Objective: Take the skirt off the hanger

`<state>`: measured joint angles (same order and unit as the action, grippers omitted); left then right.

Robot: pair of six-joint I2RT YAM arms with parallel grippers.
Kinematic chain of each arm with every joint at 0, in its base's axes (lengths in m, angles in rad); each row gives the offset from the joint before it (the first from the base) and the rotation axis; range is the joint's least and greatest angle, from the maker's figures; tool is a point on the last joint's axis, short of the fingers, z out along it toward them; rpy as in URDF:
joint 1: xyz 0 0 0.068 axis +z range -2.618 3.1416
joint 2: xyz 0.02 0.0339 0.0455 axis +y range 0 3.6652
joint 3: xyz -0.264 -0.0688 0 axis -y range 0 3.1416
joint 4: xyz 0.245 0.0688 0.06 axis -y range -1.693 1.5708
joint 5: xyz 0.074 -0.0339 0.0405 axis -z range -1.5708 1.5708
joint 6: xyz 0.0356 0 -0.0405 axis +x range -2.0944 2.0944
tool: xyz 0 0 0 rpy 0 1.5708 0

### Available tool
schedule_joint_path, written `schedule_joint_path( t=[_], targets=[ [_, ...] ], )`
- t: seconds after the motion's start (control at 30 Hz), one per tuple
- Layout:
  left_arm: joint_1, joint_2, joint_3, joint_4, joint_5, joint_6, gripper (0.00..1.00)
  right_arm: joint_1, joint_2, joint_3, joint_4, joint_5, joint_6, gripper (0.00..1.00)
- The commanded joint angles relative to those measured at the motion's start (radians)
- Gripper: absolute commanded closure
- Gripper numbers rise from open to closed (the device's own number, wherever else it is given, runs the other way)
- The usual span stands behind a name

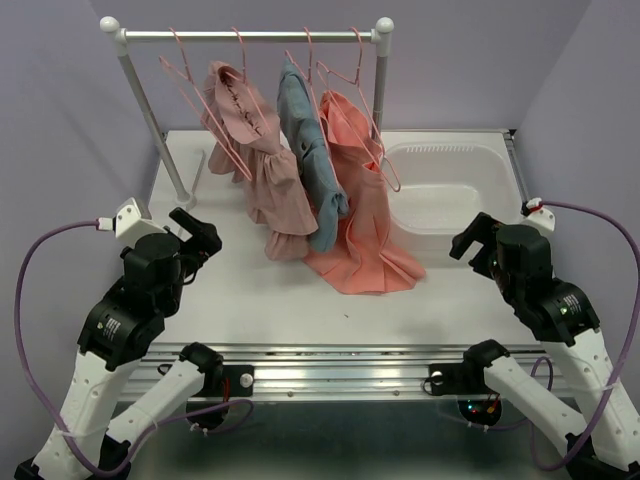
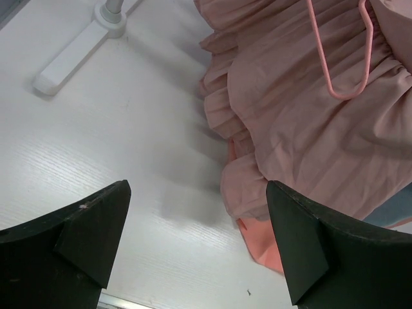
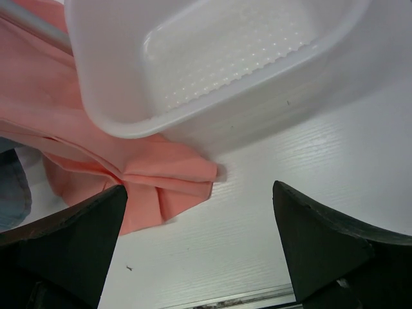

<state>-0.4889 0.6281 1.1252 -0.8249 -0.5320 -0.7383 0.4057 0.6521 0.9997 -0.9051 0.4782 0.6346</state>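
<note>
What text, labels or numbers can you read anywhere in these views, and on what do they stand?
Readable text: none in any view.
Small light marks on the left arm and the right arm: too small to read.
Skirt and white tub: no print visible.

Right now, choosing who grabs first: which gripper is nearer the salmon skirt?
Right. The right gripper sits just right of the skirt, by the white basin; the left gripper is farther off, beyond the ruffled dusty-pink garment.

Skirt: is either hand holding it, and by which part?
Nothing held. The left hand and right hand are open, clear of the skirt hanging on its hanger.
</note>
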Motion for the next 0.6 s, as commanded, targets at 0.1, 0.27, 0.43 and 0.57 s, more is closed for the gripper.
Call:
schedule_joint_path(
  t=[0.1,0.27,0.43,0.57],
  targets=[
    [0.0,0.012,-0.019,0.047,-0.014,0.01,0.01,0.001,-0.003,0.04,0.153,-0.104,-0.107,0.0],
    [0.0,0.016,-0.021,0.063,-0.005,0.024,0.01,0.001,0.099,0.174,0.265,-0.229,-0.206,0.0],
    [-0.002,0.036,-0.016,0.052,-0.022,0.03,0.01,0.001,0.363,0.441,0.235,-0.369,-0.285,0.0],
    [0.0,0.051,-0.025,0.063,-0.013,0.043,0.01,0.001,0.475,0.572,0.25,-0.476,-0.326,0.0]
  ],
)
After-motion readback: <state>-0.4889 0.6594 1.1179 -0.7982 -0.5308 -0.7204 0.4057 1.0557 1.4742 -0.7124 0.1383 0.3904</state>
